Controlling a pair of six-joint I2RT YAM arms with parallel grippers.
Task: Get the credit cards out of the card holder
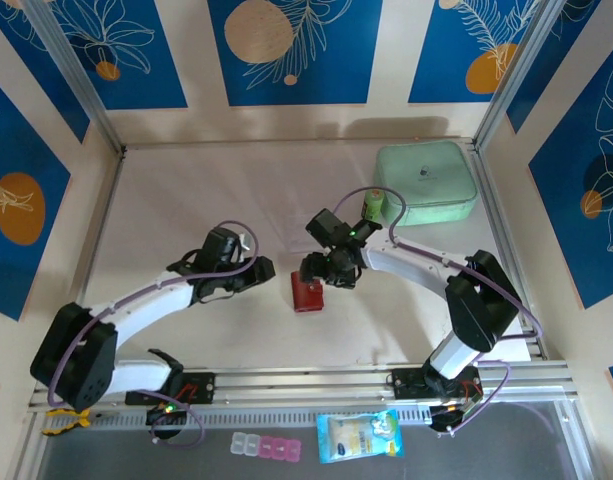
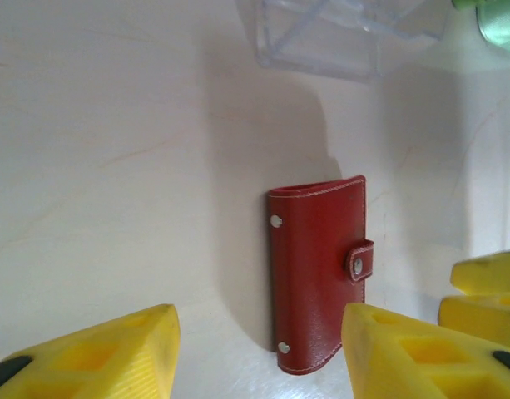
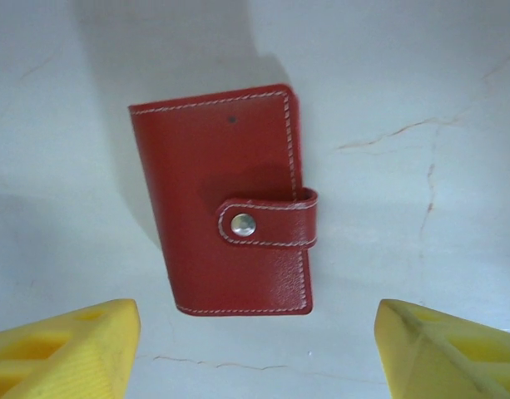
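right tool (image 3: 256,337), jaws wide and empty, over the snapped-shut red card holder (image 3: 225,199) lying flat on the worktop (image 3: 421,75), left tool (image 2: 260,345) open and empty beside it; step: approach, cards presumably inside; next likely needs holder pinned, tab (image 3: 267,220) unsnapped.

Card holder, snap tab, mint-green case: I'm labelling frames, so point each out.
card holder (image 3: 213,166), right wrist view, red front cover.
snap tab (image 3: 279,220), right wrist view, strap beside stud.
mint-green case (image 1: 426,182), top external view, lid centre.

- Bare table (image 1: 186,200) is lying open on the left arm's side.
- Left gripper (image 2: 256,332) and right gripper (image 3: 255,332), both gaping, are crowding the card holder (image 1: 308,296).
- Clear tray (image 2: 346,33) and mint-green case (image 1: 426,182) are standing beyond, apart.
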